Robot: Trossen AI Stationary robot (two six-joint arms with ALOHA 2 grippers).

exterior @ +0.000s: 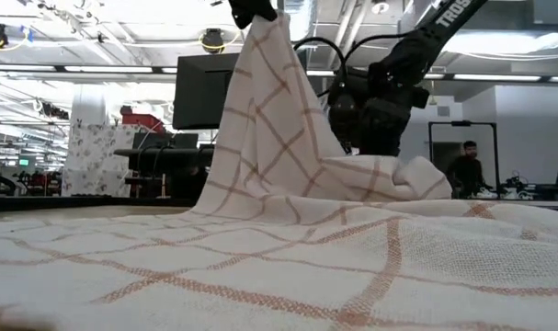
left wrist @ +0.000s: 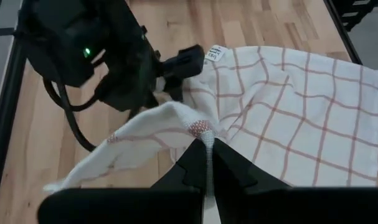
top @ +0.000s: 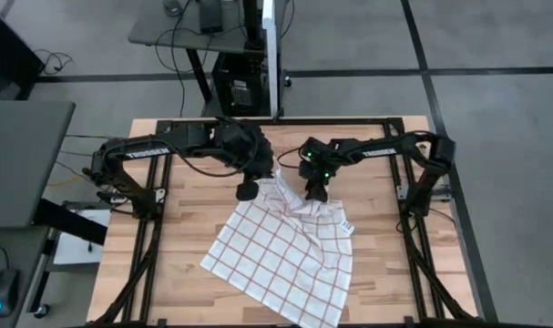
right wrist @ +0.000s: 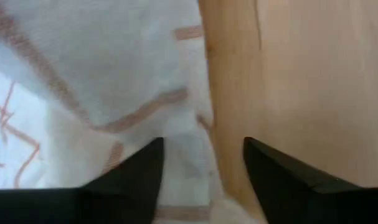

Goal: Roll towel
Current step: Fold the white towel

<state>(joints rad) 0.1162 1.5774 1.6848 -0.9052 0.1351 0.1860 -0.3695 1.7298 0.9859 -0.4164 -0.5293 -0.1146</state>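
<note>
The towel (top: 285,255) sprawls across the lower middle of the wooden surface (top: 180,228). The left pincer (left wrist: 204,149) is clamped on its upper corner (lifted in a peak). The right pincer (right wrist: 201,165), fingers apart, straddles the towel's upper edge beside it.

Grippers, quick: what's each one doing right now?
Left gripper: shut on the towel, holding a corner lifted.
Right gripper: open, fingers straddling the towel's edge on the table.
</note>
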